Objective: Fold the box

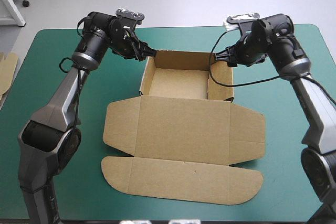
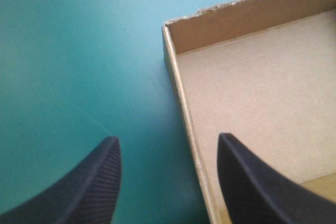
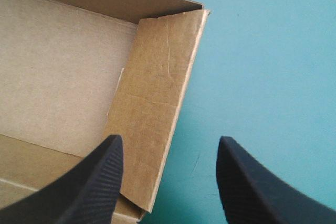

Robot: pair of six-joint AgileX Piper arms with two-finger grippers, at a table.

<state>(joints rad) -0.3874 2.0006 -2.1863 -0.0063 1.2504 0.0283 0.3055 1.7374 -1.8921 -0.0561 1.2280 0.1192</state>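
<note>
Both jaws released, above opposite sides of box [image 1: 181, 85]; lid [image 1: 184, 129] flat.

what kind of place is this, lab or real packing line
Probably a robot lab or test bench, not a packing line: one teal-green table, a robot's left gripper and right gripper open at a single brown box, spare board at the table's left edge.

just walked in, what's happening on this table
Two robot arms are folding a brown box on the teal-green table. Its walls are up, and the lid lies flat toward the near edge. The left gripper and right gripper are both open, each above a side wall.
</note>
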